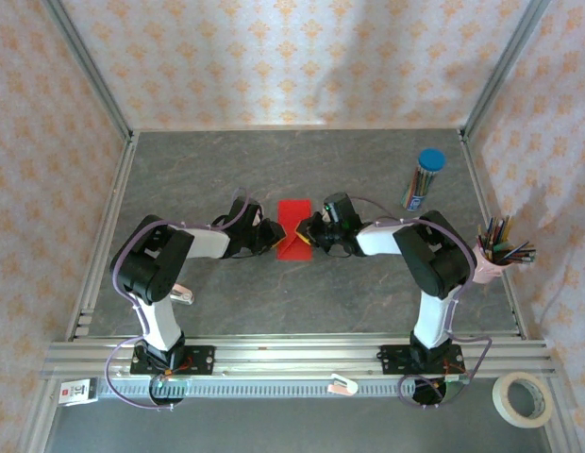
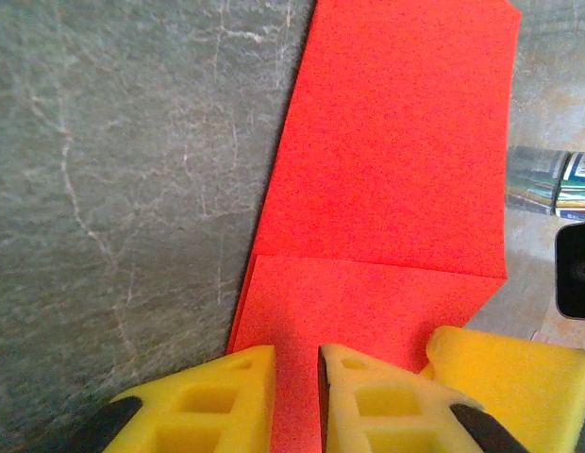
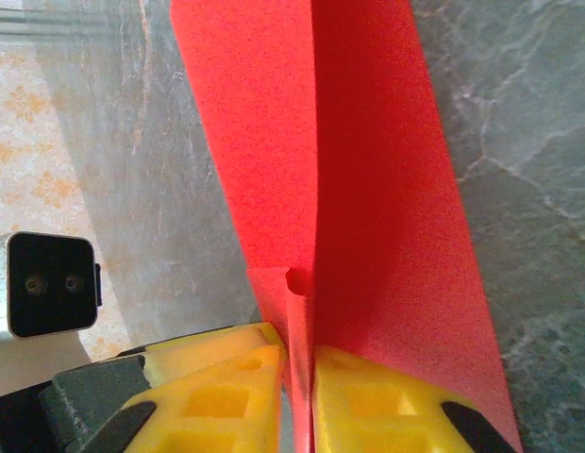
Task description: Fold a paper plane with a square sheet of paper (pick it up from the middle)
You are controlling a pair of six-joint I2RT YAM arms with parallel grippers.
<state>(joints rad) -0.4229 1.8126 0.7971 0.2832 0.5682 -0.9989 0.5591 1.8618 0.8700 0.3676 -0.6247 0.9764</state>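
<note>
Here, the right gripper is closing on the red paper [image 3: 368, 142] along a raised fold. The left gripper [image 2: 296, 363] does not grip it. The label on the pencil tube [image 2: 543, 179] is too blurred to be read.

Tabletop [image 1: 226, 170] open leftward; pencil tube [image 1: 423, 181] and pencil cup [image 1: 491, 262] obstruct right.

Top external camera: fixed high above and behind the arm bases, facing down and toward the far wall. It is distant and takes in the whole grey stone-patterned tabletop [image 1: 226, 170].

Left wrist camera: at table centre, close range, angled down past the left gripper [image 2: 297, 401].

Right wrist camera: opposite, equally close, angled down past the right gripper [image 3: 297, 401].

All three views share the bright red paper sheet [image 1: 294, 219] [image 2: 396, 170] [image 3: 368, 170]. The top and left wrist views also share the blue-capped clear tube of coloured pencils [image 1: 423, 179] [image 2: 547, 184], far right.
</note>
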